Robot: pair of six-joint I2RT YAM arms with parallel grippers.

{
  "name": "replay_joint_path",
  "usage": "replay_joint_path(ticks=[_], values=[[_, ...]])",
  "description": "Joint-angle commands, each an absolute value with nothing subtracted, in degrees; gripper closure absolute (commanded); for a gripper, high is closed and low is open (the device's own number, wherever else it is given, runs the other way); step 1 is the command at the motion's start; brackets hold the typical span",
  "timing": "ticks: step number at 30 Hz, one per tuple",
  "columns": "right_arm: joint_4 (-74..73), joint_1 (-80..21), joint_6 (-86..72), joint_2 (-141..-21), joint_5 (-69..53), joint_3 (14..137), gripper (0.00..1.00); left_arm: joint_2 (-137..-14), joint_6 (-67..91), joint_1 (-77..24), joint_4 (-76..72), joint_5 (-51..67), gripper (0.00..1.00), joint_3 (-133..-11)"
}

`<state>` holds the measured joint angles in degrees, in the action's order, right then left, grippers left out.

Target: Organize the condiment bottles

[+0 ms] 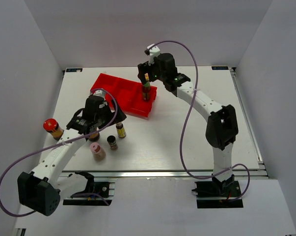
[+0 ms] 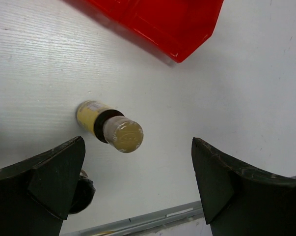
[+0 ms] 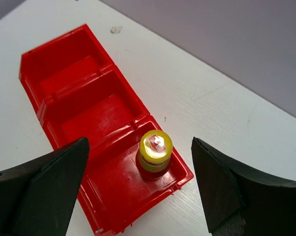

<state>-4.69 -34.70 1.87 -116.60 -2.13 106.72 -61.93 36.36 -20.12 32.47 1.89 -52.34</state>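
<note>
A yellow-capped dark bottle (image 1: 146, 91) stands upright in the right end compartment of the red tray (image 1: 119, 87). My right gripper (image 1: 148, 73) is open above it, the jaws wide on either side of the cap (image 3: 156, 145). My left gripper (image 1: 99, 123) is open and empty above the table. A tan-capped bottle with a yellow label (image 1: 121, 130) stands just beyond its left finger (image 2: 123, 133). A dark-capped bottle (image 1: 112, 142), a pink-capped pale one (image 1: 96, 151) and a red-lidded jar (image 1: 52, 128) stand on the table. A brown jar (image 1: 94, 136) is partly hidden under the left arm.
The tray's other two compartments (image 3: 91, 110) hold nothing. Its near corner (image 2: 179, 34) shows ahead of the left gripper. The table's metal front rail (image 2: 152, 219) runs well away from the left fingers. White walls enclose the table on three sides.
</note>
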Motion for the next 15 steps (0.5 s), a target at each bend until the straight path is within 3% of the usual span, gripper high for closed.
replay_joint_path(ticks=[1, 7, 15], values=[[3.4, -35.0, 1.3, -109.1, -0.3, 103.1, 0.11, -63.3, 34.6, -22.4, 34.5, -3.1, 0.02, -55.2], [13.8, -35.0, 0.5, -97.3, 9.3, 88.5, 0.11, -64.5, 35.0, -23.6, 36.8, -7.6, 0.02, -56.0], [18.8, -35.0, 1.1, -83.9, 19.8, 73.3, 0.11, -67.8, 34.6, -26.8, 38.4, -10.2, 0.18, -58.3]])
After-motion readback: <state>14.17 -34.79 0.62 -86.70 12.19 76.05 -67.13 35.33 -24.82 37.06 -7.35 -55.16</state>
